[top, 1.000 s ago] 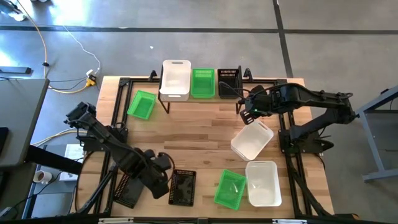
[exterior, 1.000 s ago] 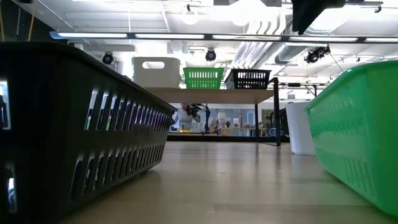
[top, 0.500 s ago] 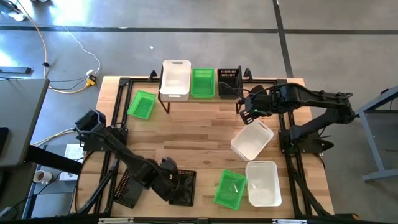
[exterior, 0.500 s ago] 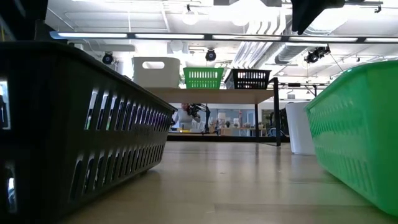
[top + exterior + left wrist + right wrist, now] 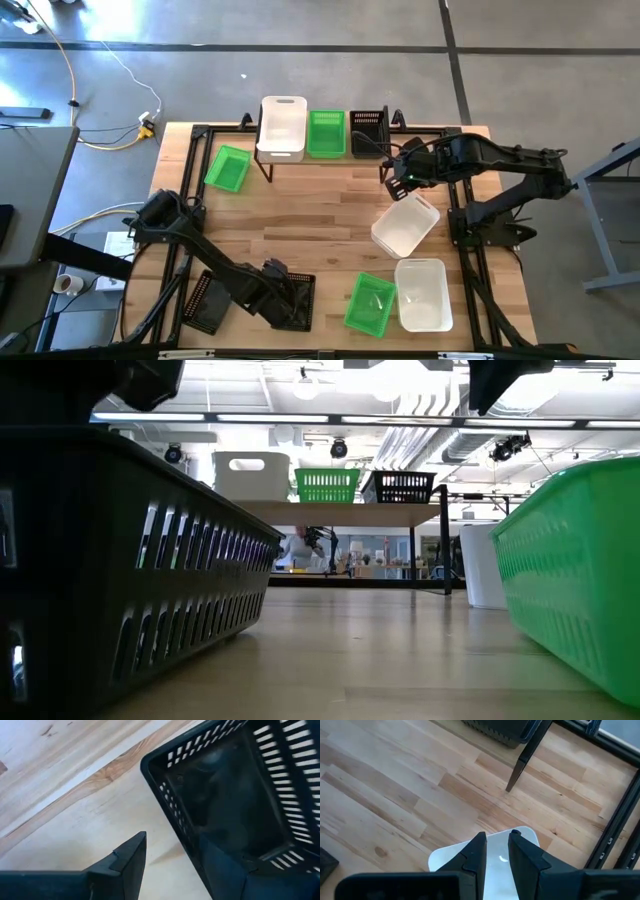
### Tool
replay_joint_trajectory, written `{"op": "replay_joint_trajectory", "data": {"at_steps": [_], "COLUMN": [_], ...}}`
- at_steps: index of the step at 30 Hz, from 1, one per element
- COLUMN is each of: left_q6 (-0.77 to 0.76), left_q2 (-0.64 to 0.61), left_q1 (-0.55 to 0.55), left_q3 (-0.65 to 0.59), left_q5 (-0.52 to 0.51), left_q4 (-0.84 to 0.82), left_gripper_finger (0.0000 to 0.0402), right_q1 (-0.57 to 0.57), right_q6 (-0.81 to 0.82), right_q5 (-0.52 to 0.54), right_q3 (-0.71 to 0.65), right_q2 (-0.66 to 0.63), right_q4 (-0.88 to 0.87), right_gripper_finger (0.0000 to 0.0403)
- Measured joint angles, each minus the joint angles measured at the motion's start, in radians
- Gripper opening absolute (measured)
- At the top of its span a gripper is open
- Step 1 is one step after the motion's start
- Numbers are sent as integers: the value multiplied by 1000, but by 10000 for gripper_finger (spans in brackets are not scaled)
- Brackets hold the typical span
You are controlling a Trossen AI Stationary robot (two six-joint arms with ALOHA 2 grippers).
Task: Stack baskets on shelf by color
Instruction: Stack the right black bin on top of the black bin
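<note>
High view: left pincer down at a black basket on the surface's front edge, fingers spread, one inside and one outside its wall. Right pincer hovers by the shelf, fingers narrowly apart, empty, above a white basket. Shelf holds one white, green, black basket.

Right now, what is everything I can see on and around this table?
Table: one, light wood.
Shelf: one, wood top, black legs, far edge.
White baskets: three; one on the shelf, two on the table's right.
Green baskets: three; shelf middle, far left, near edge.
Black baskets: three; shelf, two near left.
Left gripper: open, astride a black basket's wall.
Right gripper: over a white basket.
</note>
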Motion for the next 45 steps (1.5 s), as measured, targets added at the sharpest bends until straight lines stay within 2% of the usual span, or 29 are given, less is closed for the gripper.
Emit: {"op": "replay_joint_trajectory", "data": {"at_steps": [7,10,15,20,26,36,45], "left_q6": [-18,4,46,101,193,333,478], "left_q2": [39,42,42,42,8,-78,-94], "left_q1": [34,50,70,105,172,293,398], "left_q3": [0,0,0,0,9,103,210], "left_q5": [15,32,36,84,112,-39,-87], "left_q4": [-1,5,11,22,33,35,40], "left_gripper_finger": [169,153,87,11,12,6,5], "right_q1": [42,75,149,243,351,475,537], "right_q6": [0,0,-21,-31,-122,-325,-531], "right_q5": [-17,-17,-18,-18,-18,-18,-21], "right_q3": [0,0,0,0,0,0,0], "right_q2": [0,0,0,0,0,1,2], "right_q4": [6,14,55,125,232,483,599], "right_gripper_finger": [67,67,67,67,67,67,67]}}
